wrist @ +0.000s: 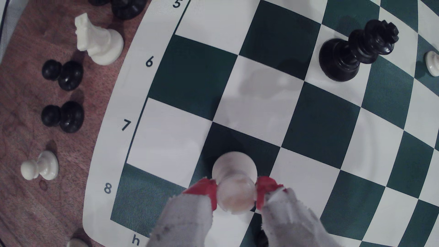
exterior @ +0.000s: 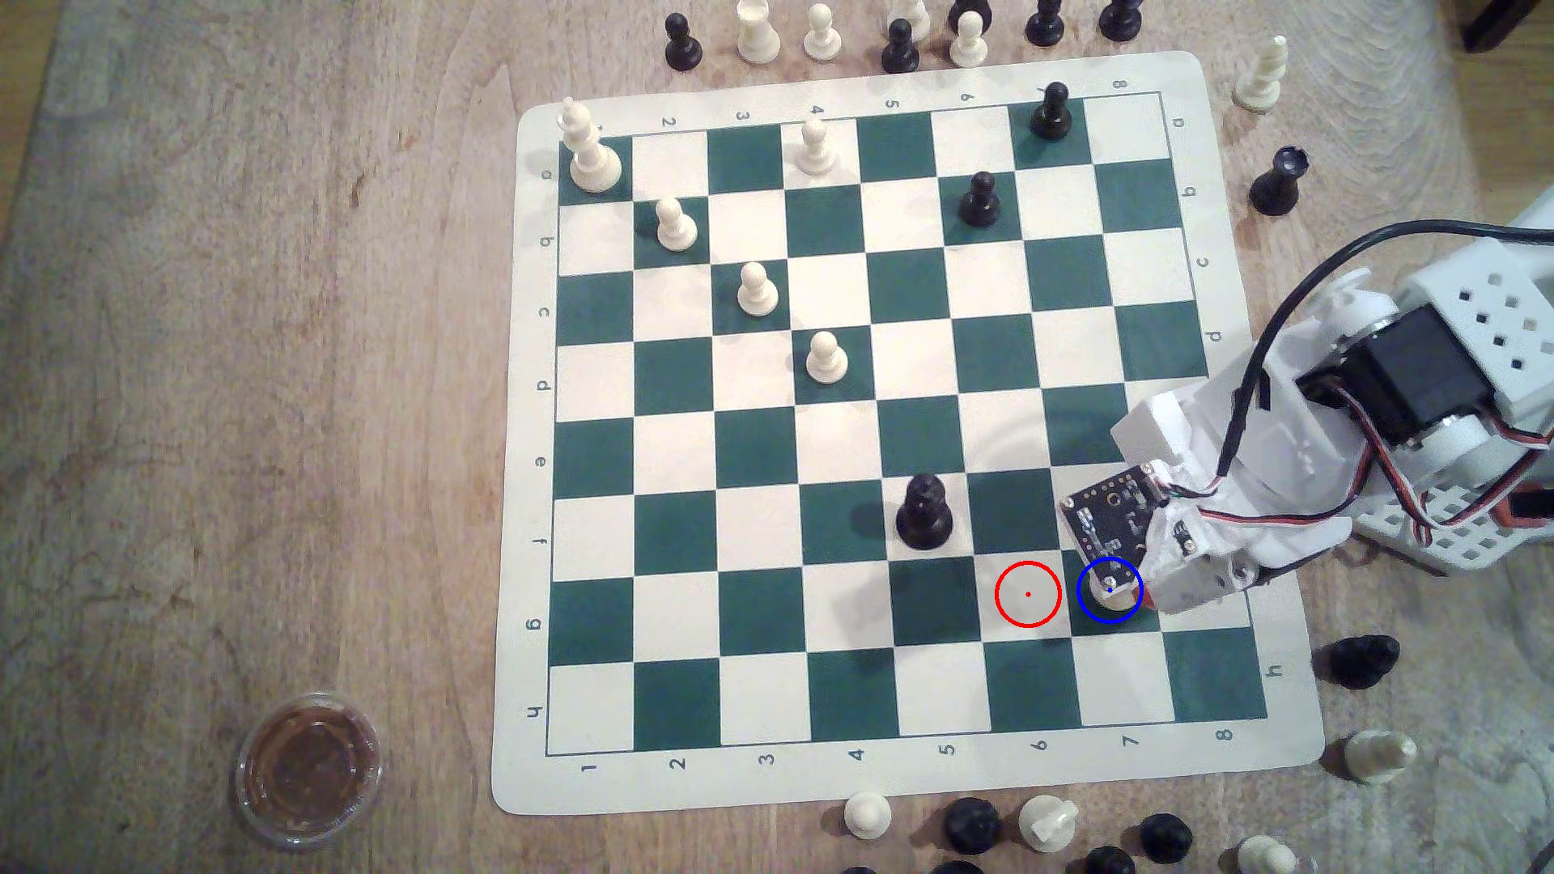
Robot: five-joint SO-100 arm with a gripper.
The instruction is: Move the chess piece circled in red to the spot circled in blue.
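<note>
In the exterior view, your gripper [exterior: 1131,598] sits over the blue-ringed spot [exterior: 1086,620] near the board's [exterior: 538,639] lower right corner, and the pawn [exterior: 1108,598] shows as a cream patch inside that ring, half hidden under the camera board on the wrist. The red-ringed white square [exterior: 1028,594] just to the exterior view's left is bare. From here you cannot tell whether the pawn's base is down on the green square or hanging a little above it, nor how the fingers stand.

The wrist view settles the grip: the two red-tipped fingers [wrist: 206,190] are narrowed onto the pawn's [wrist: 235,182] head, one on each side, touching it. The pawn stands upright, its long axis running straight away from the fingers toward the board, with its wide base over the dark green square [wrist: 237,142] (the rings are not drawn in this view). The base looks close to the surface, though contact is hard to judge.

So the move ahead turns on that vertical gap: I'd judge the pawn is already over the target, and what remains is to lower it flat, then open the fingers evenly so neither side tips it. The black king [wrist: 354,52] stands well apart and should not interfere.
</note>
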